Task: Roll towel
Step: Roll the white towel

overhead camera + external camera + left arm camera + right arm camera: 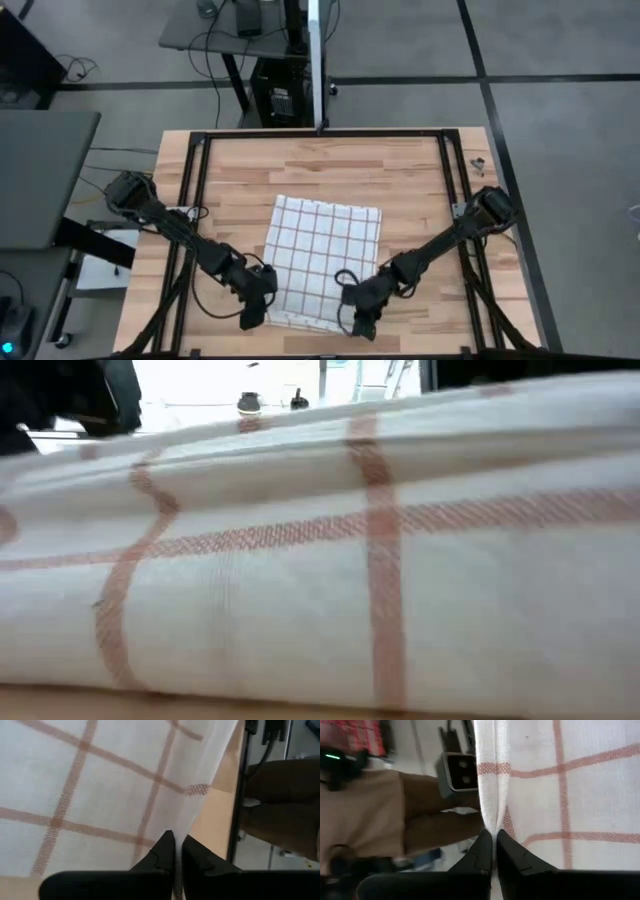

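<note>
The white towel [325, 245] with red-brown grid lines lies spread in the middle of the wooden table, its far edge flat on the wood. Its near end fills the low view [320, 560]. My left gripper [260, 302] is shut on the towel at its near left corner. My right gripper [355, 308] is shut on it at its near right corner. In each wrist view the fingers close on the cloth's edge, left [176, 852] and right [493, 845]. My left gripper pinches the towel's near edge between its two fingers, near the near left corner. The fingers point down and toward the table's near side. The cloth runs on from the fingertips, smooth. My right gripper pinches the towel's near edge between its two fingers, near the near right corner. The cloth gathers into a narrow fold at the fingertips. The fingers point down and toward the table's near side.
A black frame [190, 210] runs around the table top, with rails on the left, right [462, 200] and far sides. A white mast [318, 60] stands at the far edge. A small dark object [478, 162] lies at the far right corner.
</note>
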`<action>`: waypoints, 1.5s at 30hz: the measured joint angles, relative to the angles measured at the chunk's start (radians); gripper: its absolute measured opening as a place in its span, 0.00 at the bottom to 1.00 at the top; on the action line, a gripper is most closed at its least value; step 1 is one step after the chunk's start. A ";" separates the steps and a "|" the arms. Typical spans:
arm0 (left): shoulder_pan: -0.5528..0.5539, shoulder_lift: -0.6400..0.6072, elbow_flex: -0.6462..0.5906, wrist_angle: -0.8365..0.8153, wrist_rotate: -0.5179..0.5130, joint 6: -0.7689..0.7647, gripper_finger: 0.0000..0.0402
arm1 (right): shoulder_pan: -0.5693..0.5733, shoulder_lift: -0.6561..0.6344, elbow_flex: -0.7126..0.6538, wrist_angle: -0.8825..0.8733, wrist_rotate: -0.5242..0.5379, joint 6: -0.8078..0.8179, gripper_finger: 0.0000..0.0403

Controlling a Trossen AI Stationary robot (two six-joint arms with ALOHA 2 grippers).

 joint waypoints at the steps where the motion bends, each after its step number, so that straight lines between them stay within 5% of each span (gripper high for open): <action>1: 0.007 0.003 -0.019 0.032 0.008 -0.003 0.00 | -0.006 0.000 -0.022 0.042 -0.002 0.014 0.00; 21: 0.094 0.031 -0.108 0.155 -0.017 0.012 0.00 | -0.060 0.003 -0.207 0.113 0.058 -0.009 0.01; 33: 0.097 0.028 -0.109 0.142 -0.017 0.002 0.00 | -0.101 -0.030 -0.212 0.080 0.034 0.007 0.22; 45: 0.097 0.028 -0.109 0.137 -0.020 0.006 0.00 | -0.148 -0.238 -0.210 -0.103 0.093 -0.147 0.38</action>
